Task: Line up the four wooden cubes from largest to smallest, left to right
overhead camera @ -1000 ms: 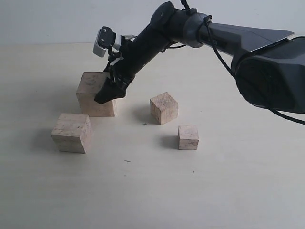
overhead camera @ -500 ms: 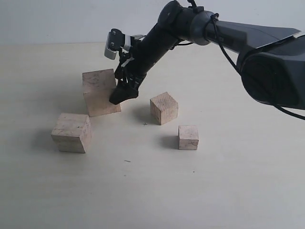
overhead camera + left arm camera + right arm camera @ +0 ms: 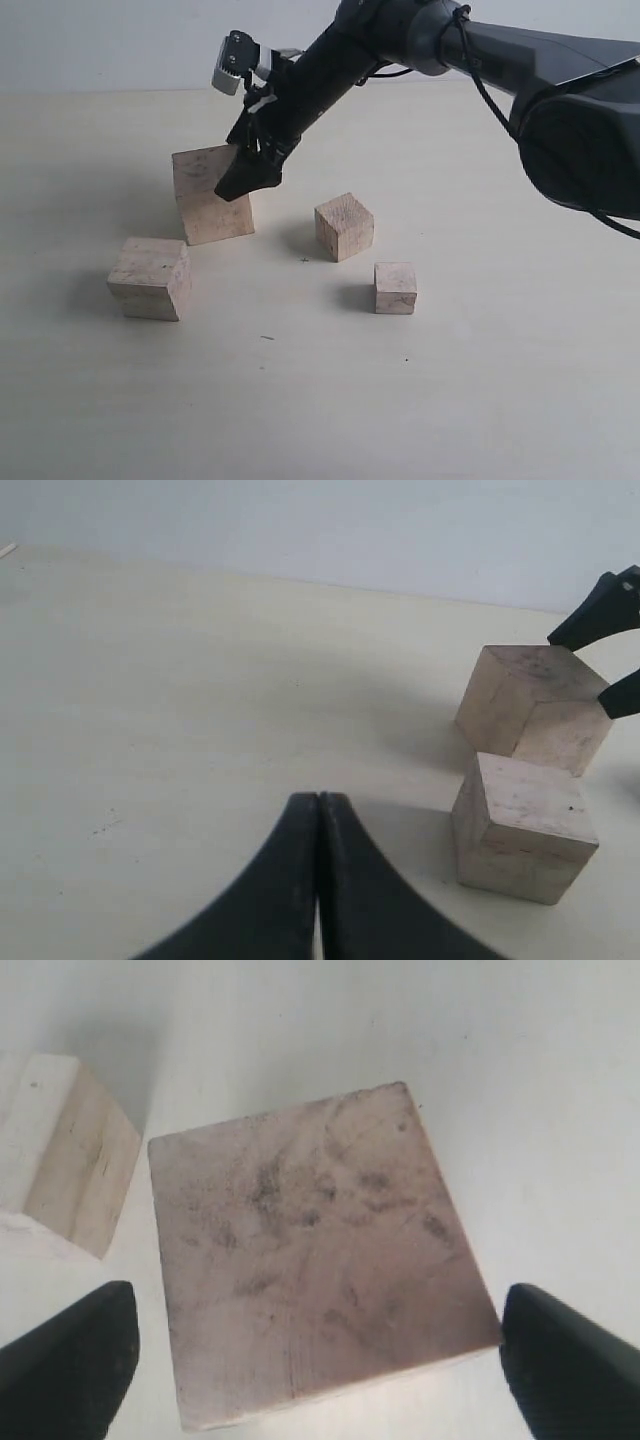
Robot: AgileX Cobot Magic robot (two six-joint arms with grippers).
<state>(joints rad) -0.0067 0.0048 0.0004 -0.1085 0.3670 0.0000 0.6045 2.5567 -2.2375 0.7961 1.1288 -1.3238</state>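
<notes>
The row is not made yet. The largest cube (image 3: 212, 200) stands free on the table (image 3: 480, 400), closer to the far edge than the other three. The right hand (image 3: 240, 182) hangs just above it with its jaws wide apart; in the right wrist view a finger shows on either side of the cube's top face, and neither touches the wood. So this cube is not gripped, and I judge it to be set down, at least for now.

The order is wrong at one place. Seen from the exterior camera, the second-largest cube (image 3: 148, 278) sits further toward the table's left edge than the largest, and nearer the front edge, close beside it but apart. The third cube (image 3: 344, 228) and the smallest cube (image 3: 396, 288) do run large to small toward the right edge, but they are staggered rather than in a line.

What seems left: swap the two big cubes' order, then bring all four into one straight row. That is most of the job.

The left hand (image 3: 318, 880) has its fingers pressed together on nothing, well above bare table near the second-largest cube.
</notes>
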